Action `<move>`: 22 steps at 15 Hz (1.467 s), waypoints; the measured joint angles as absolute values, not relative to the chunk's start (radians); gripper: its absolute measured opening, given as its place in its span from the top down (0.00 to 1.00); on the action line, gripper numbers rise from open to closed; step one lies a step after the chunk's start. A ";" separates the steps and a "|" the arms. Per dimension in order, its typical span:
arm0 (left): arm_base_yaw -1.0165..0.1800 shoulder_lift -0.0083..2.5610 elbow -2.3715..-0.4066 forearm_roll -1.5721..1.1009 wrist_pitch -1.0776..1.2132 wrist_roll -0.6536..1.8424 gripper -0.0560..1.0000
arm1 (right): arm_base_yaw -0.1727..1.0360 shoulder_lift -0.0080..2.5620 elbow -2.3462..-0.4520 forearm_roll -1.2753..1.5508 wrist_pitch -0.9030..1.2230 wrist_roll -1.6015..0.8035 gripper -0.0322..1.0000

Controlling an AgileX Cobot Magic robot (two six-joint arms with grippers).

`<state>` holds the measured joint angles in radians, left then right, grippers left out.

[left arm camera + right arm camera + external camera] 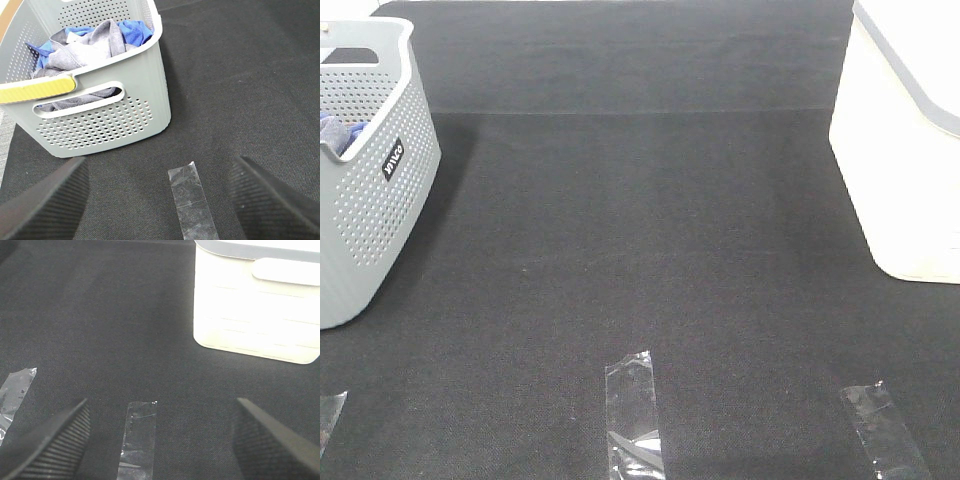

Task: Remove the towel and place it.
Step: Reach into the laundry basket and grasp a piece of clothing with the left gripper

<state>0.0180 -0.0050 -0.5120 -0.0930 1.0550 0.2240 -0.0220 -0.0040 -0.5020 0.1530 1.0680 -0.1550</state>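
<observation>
The greyish-lavender towel [87, 47] lies crumpled inside the grey perforated basket [115, 120], mixed with a bright blue cloth [132, 31]. In the exterior high view the basket [370, 180] stands at the left edge; only a bit of blue and a bit of the towel show inside it. My left gripper [160, 200] is open and empty, well above the black mat a short way in front of the basket. My right gripper [160, 440] is open and empty over the mat, short of a white bin [257, 305]. Neither gripper shows in the exterior high view.
The white bin [905, 150] stands at the right edge. Clear tape strips [632, 410] lie on the black mat [650, 220] near the front, another at the right [882, 430]. The basket has a yellow handle grip [37, 89].
</observation>
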 joint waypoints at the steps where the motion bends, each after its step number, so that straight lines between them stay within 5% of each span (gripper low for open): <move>1: 0.018 -0.005 -0.512 -0.093 1.055 0.224 0.24 | -0.022 -0.004 -0.502 0.153 1.068 -0.155 0.26; 22: 0.018 -0.005 -0.512 -0.093 1.055 0.224 0.24 | -0.022 -0.004 -0.502 0.153 1.068 -0.155 0.26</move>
<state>0.0180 -0.0050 -0.5120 -0.0930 1.0550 0.2240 -0.0220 -0.0040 -0.5020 0.1530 1.0680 -0.1550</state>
